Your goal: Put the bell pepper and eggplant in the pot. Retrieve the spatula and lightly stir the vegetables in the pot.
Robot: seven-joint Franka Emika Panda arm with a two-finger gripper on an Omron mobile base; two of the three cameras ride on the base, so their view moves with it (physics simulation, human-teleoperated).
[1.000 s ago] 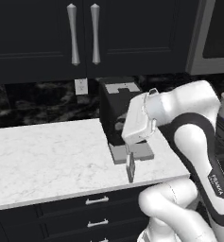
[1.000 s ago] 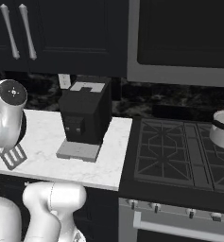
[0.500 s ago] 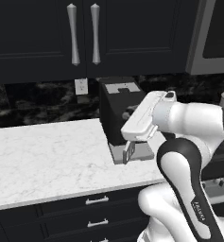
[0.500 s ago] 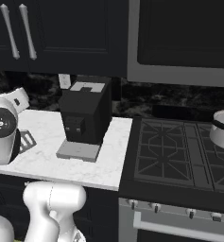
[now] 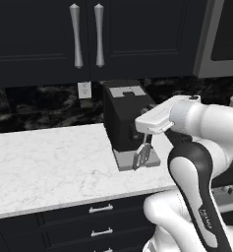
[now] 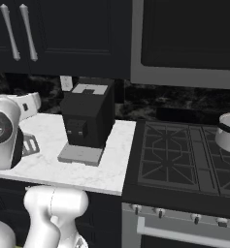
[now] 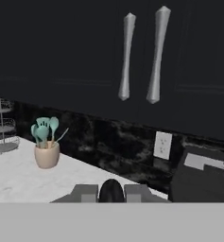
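**Spatula carried in front of the coffee machine**

The tool [image 5: 146, 140] hangs just in front of the black box-shaped coffee machine [image 5: 124, 114], which stands on the white marbled bench [image 5: 49, 165]. Its fingers are clamped together on the black handle of the slim spatula [image 5: 140, 155], and the slotted silver-grey square head hangs down in front of the machine's grey drip tray, slightly tilted. In the right base view the same slotted head [image 6: 30, 144] shows just left of the coffee machine [image 6: 87, 116], partly behind the arm's white joint.

The small round white pot [image 6: 229, 131] sits on the black gas cooktop [image 6: 184, 157], well to the right of the coffee machine, at the far right edge of that view; what lies inside it cannot be made out.

In the hand view the rounded black end of the handle [image 7: 111, 190] sits between the two grey finger pads [image 7: 84, 193]. Beyond it, left of the coffee machine [image 7: 203, 177], a beige utensil holder with teal tools [image 7: 46, 149] stands on the bench near the dark backsplash, and a white wall outlet [image 7: 162, 145] is just beside the machine's top. Two silver cabinet handles [image 7: 142, 56] hang above.
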